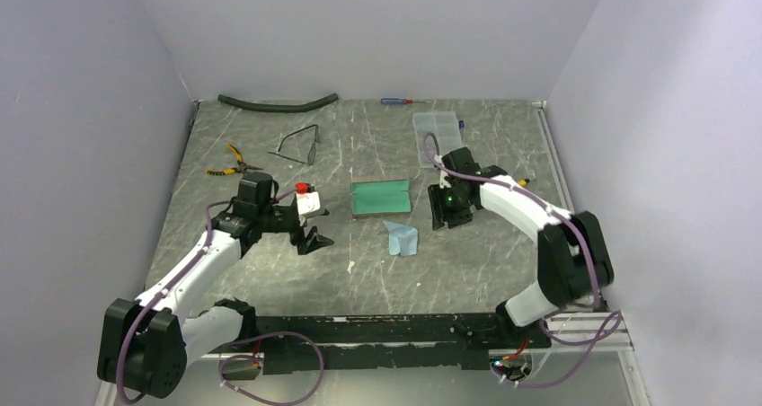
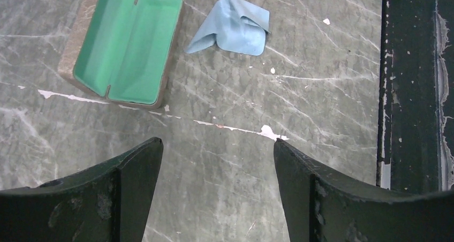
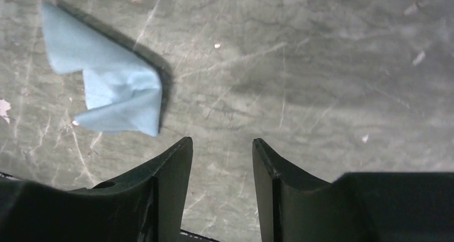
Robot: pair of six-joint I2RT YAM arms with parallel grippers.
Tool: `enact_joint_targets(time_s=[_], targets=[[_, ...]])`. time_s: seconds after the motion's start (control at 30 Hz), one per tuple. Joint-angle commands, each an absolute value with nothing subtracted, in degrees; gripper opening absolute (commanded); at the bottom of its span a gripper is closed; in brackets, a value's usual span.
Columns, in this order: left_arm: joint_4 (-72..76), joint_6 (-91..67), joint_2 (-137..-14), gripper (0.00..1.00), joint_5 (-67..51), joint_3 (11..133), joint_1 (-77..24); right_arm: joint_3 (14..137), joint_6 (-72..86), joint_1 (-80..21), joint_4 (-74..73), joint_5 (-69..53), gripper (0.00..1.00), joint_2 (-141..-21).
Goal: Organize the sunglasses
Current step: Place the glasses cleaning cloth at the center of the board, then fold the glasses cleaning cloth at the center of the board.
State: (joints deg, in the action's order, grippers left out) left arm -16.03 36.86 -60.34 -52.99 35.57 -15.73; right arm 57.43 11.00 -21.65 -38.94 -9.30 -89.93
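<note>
up on the far left of the table [image 1: 377, 280], from the top camera, the sunglasses [image 1: 300, 145] are lying near the yellow pliers [image 1: 232, 162] and well apart from the open case [image 1: 381, 198]. the case is sitting in the middle, with the blue cloth [image 1: 401, 238] lying just beside its near edge. the left gripper [image 1: 314, 240] is hanging left of the case and the right gripper [image 1: 447, 210] is hanging right of it.

from the left wrist, the left gripper [image 2: 217, 145] is gaping wide and holding nothing, with the case [image 2: 126, 44] and cloth [image 2: 233, 28] lying past it.

from the right wrist, the right gripper [image 3: 222, 143] is gaping a little and holding nothing, and the cloth [image 3: 115, 92] is lying crumpled past its left finger.
</note>
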Motion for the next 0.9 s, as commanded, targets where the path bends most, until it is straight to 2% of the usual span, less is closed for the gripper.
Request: enact_joint_targets(time_s=[0.0, 0.17, 0.3, 0.53, 0.87], targets=[[-11.23, 36.73, -61.47, 0.81, -52.66, 34.58, -17.59, 52.07, 20.89, -28.7, -36.97, -0.12, 0.48, -78.05], [-8.72, 36.86, -62.27, 0.81, -52.3, 34.34, -18.78, 43.24, 32.3, -42.26, -21.55, 1.9, 0.47, -69.91], [-9.47, 37.63, -62.48, 0.81, -52.24, 34.84, -18.98, 42.56, 31.85, -47.92, -19.75, 9.74, 0.47, -71.47], [-9.47, 37.3, -62.75, 0.8, -52.11, 35.14, -19.24, 41.5, 30.98, -50.85, -15.33, 8.11, 0.45, -77.85], [-9.27, 36.84, -62.67, 0.8, -52.02, 34.98, -19.42, 43.47, 30.15, -51.85, -19.24, 14.11, 0.3, -86.03]])
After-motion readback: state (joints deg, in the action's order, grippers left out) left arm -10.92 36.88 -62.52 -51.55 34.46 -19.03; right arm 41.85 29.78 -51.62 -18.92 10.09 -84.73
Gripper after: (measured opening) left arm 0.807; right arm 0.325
